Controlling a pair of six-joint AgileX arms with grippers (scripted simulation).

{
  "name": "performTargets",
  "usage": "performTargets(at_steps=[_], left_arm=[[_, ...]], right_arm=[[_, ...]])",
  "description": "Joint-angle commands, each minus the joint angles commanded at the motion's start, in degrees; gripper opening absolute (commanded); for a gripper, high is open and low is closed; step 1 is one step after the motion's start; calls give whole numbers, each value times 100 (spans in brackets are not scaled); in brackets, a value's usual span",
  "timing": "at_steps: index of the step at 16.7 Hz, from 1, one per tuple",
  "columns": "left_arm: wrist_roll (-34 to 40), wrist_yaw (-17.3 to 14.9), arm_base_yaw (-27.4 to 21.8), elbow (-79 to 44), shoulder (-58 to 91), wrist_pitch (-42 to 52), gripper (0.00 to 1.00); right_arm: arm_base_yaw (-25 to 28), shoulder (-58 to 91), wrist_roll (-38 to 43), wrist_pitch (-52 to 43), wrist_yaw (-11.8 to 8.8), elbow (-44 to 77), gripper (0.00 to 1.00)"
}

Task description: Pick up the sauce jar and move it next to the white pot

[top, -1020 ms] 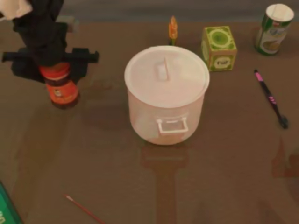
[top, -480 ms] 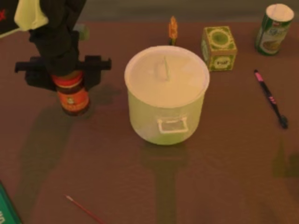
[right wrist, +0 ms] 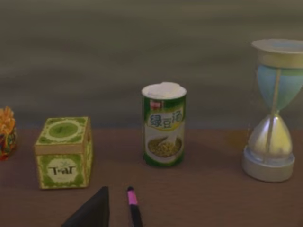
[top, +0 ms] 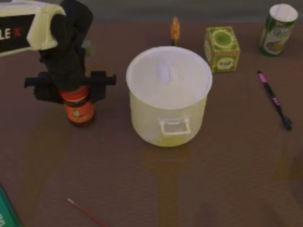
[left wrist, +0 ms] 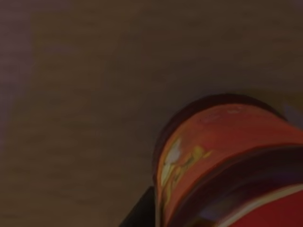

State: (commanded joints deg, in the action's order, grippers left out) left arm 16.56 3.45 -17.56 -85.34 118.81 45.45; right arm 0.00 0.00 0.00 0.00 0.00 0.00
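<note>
The sauce jar [top: 79,109], with a red-orange lid and an orange label, is to the left of the white pot [top: 165,113], with a gap of table between them. My left gripper [top: 71,90] comes down from above and is shut on the jar's lid end. Whether the jar touches the table I cannot tell. In the left wrist view the jar [left wrist: 227,156] fills one corner close up. The pot stands in the middle of the table with its flat lid [top: 169,75] on. My right arm is outside the top view; only a dark tip [right wrist: 92,210] of it shows in the right wrist view.
Behind the pot are an orange figurine [top: 175,29] and a green tea box [top: 221,48]. A green-and-white can [top: 277,29] stands at the back right, a black-and-pink pen [top: 274,99] lies right of the pot. A thin red stick [top: 85,212] lies front left. An hourglass [right wrist: 272,113] shows in the right wrist view.
My left gripper has carried the jar to the right and a little toward the table's front, closer to the pot. Nothing else has moved.
</note>
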Motion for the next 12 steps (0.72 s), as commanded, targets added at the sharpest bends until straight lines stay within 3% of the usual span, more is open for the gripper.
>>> performTargets(at_steps=[3, 12], left_arm=[[0, 0, 1, 4, 3, -7, 0], [0, 0, 1, 4, 3, -7, 68]], right_arm=[[0, 0, 0, 0, 0, 0, 100], [0, 0, 0, 0, 0, 0, 100]])
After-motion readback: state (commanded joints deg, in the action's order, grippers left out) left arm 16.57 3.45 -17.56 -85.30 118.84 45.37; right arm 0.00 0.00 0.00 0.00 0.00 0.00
